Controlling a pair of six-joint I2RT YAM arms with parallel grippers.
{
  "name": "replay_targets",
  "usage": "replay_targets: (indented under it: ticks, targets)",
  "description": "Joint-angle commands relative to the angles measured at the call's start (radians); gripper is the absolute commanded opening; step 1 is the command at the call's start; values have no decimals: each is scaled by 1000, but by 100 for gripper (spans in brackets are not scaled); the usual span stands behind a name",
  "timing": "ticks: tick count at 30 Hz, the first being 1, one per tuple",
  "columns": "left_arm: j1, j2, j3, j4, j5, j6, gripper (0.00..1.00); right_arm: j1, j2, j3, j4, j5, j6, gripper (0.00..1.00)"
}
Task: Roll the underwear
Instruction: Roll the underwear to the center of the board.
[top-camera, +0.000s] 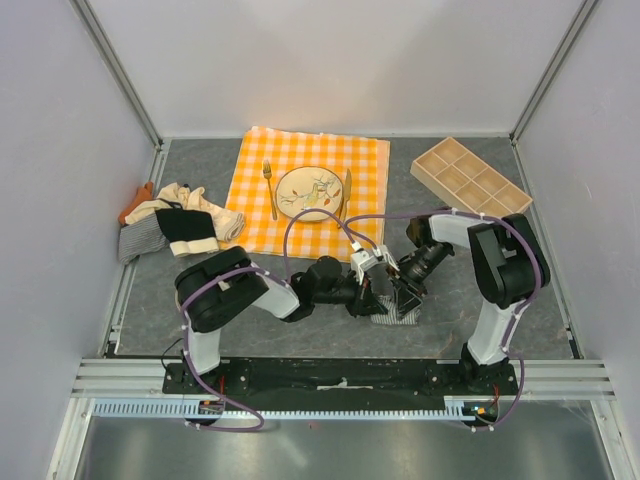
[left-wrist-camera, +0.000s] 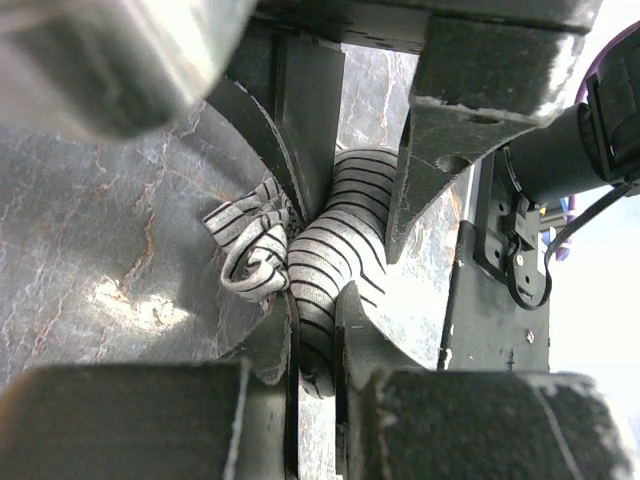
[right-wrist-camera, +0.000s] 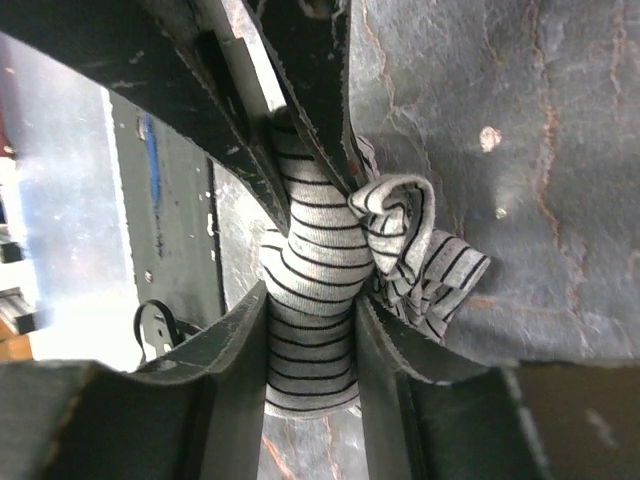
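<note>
A grey-and-white striped underwear (top-camera: 393, 313) lies rolled into a tight tube at the near middle of the table. My left gripper (top-camera: 368, 291) and right gripper (top-camera: 403, 290) meet over it, facing each other. In the left wrist view the left gripper (left-wrist-camera: 316, 305) is shut on one end of the striped roll (left-wrist-camera: 330, 250), with a loose fold bunched beside it. The right gripper (right-wrist-camera: 310, 305) is opening around the other end of the roll (right-wrist-camera: 312, 255). More underwear lies heaped at the far left: a black one with a cream band (top-camera: 186, 226), a cream one (top-camera: 207, 206), a striped one (top-camera: 140, 241) and an orange one (top-camera: 136, 201).
An orange-and-white checked tablecloth (top-camera: 365, 160) lies at the back middle with a plate (top-camera: 308, 193), fork (top-camera: 269, 188) and knife (top-camera: 346, 187) on it. A wooden compartment tray (top-camera: 470, 178) sits at the back right. White walls enclose the table.
</note>
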Motion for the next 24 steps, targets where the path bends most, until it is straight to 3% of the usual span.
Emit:
replay_targets:
  ticks: [1, 8, 24]
  targets:
    - [-32, -22, -22, -113, -95, 75, 2, 11, -118, -6, 101, 91, -8, 46]
    - [-64, -59, -39, -145, -175, 95, 2, 11, -287, 22, 98, 83, 48, 66]
    - [-90, -85, -116, -122, -243, 84, 2, -18, -318, 7, 157, 73, 143, 70]
